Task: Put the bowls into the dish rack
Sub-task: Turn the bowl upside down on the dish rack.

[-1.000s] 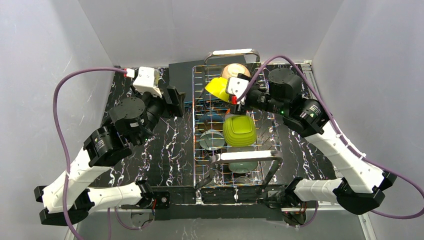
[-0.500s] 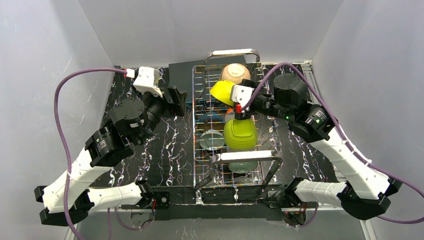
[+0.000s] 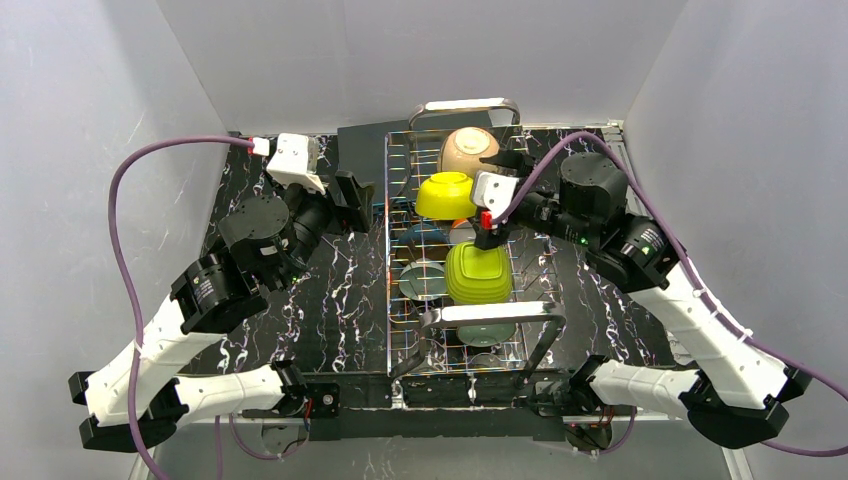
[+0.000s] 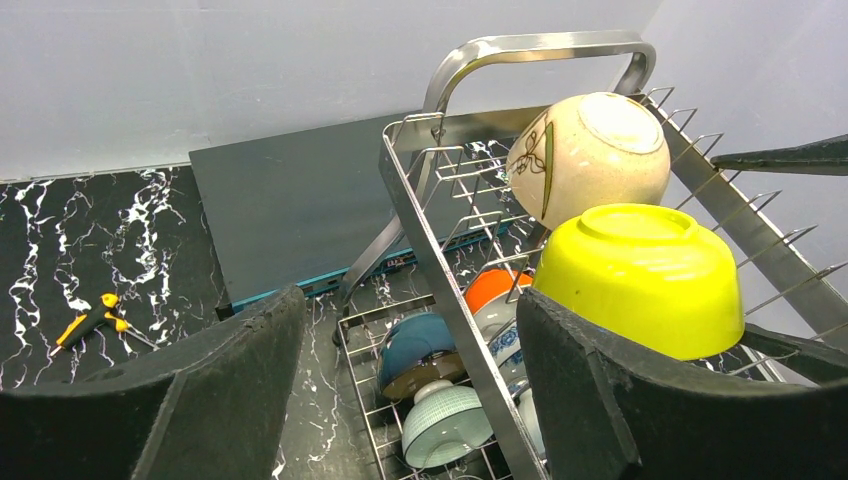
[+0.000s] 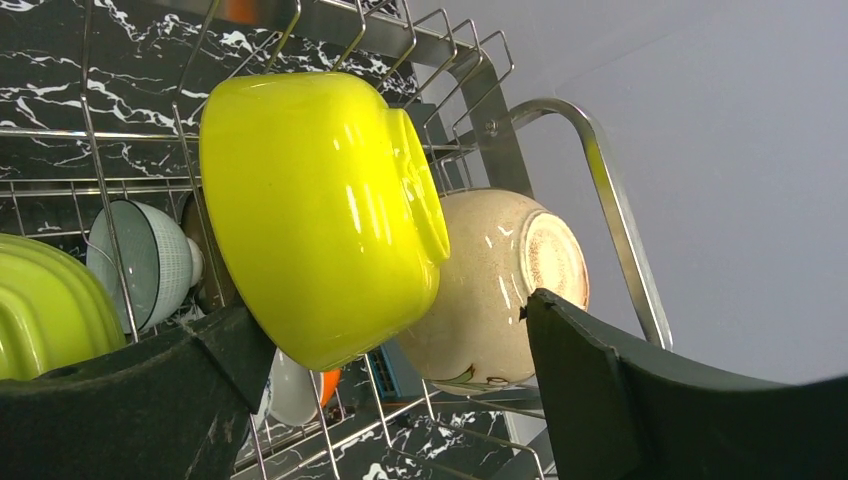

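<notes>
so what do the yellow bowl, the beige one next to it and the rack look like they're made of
Lime-yellow bowl: probably glazed ceramic, glossy with sharp highlights, though hard plastic can't be ruled out.
Beige bowl: looks like speckled stoneware, with a soft satin glaze, a painted motif and a paler foot ring.
Dish rack: polished steel wire and tube, with mirror-bright reflections.

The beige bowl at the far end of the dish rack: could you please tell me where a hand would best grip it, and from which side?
Probably the foot ring, approached from above and the far end. The beige bowl stands tipped in the dish rack, base turned up and bare, while the lime-yellow bowl crowds its near side and hides much of its rim.
</notes>
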`<state>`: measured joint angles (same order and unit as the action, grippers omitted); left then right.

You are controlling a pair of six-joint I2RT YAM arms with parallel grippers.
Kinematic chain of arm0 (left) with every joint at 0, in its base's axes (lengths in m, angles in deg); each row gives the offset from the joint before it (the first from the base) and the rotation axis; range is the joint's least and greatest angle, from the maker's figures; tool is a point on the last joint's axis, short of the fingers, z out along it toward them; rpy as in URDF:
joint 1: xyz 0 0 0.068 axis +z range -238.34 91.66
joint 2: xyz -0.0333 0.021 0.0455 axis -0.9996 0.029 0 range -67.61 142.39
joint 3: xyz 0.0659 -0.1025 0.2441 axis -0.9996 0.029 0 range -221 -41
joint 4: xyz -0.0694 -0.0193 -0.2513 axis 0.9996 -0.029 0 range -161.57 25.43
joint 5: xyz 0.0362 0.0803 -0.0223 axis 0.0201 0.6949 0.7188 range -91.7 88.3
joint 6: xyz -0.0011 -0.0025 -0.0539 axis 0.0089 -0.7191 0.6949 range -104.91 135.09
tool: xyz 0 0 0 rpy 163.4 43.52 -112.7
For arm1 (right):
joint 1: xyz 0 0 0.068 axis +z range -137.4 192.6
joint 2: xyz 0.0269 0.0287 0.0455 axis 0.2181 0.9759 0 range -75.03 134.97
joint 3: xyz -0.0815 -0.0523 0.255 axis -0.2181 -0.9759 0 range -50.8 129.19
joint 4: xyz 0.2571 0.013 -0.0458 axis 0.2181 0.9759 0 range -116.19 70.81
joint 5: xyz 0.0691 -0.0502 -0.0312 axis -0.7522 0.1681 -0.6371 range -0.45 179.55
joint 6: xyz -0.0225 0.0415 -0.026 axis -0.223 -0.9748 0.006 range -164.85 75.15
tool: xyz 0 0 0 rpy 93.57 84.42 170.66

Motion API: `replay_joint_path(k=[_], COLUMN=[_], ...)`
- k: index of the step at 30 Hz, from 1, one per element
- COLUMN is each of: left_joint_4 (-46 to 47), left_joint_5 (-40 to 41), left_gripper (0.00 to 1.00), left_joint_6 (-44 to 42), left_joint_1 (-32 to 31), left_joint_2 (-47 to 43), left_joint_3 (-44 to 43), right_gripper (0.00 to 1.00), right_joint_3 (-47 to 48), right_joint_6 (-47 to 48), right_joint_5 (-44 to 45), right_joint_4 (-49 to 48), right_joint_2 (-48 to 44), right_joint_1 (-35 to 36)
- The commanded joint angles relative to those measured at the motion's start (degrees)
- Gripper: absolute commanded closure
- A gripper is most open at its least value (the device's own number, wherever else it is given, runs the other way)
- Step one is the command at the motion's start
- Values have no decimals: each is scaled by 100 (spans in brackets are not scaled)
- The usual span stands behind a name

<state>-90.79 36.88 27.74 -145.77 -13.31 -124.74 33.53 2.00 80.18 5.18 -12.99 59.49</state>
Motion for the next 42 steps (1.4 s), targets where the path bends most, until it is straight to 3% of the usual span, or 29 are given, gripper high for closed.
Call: replay_joint_path(k=[1,19,26,33,37,42], left_joint_4=[15,-164,-233,-612,-1307,-1493], left_joint_5=[133,-5,-71,-46,-257,-2101], left_gripper=[25,23,23,19,14,7], left_joint_6=[73,261,324,464,624,1167], left_joint_1=[13,13,18,57,434,1951], left_joint_2=[-111,-34,-12,171,520,533], left_joint_3=[33,-10,-43,-238,-704,-594], right_gripper=[1,1,1,1,1,1], right_joint_3=[-34,318,309,279,522,998], right_joint_6=[-68,-386,-780,-1464,-2054,-2746], right_joint_5=[-69,-615,-1060,-838,-709,-274], right_joint_4=[-461,-496,-905,-1195,-1233,-1213], right_joint_2=[-161,-522,-717,-552,-303,94], right_joint_1=[-20,-28,-17,-25,-24,-25])
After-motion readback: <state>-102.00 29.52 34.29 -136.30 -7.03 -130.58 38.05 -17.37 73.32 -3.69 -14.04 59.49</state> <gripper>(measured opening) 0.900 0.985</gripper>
